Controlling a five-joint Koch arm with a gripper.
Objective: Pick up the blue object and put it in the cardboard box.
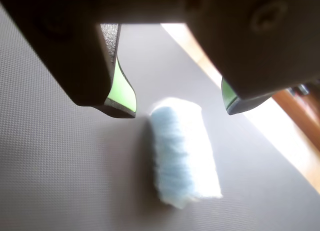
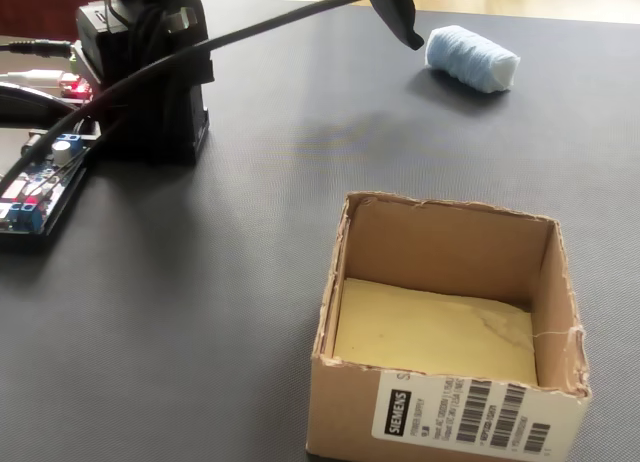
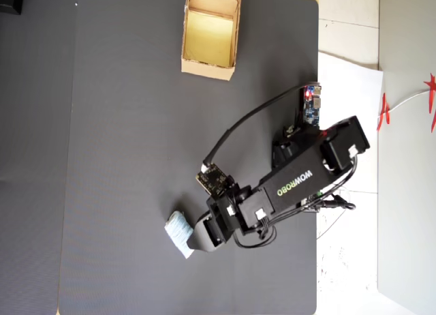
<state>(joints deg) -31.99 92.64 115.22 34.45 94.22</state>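
My jaws (image 1: pixel 177 111) hung spread wide above the blue object (image 1: pixel 182 153), gripping nothing. In the wrist view the green-lined tip stood left of the wad, the other well right. I judged I should centre, drop to the dark textured surface (image 1: pixel 60 166) and squeeze gently; the fuzzy ribbed roll looked soft. The cardboard box (image 3: pixel 210 34) sat far off, empty.
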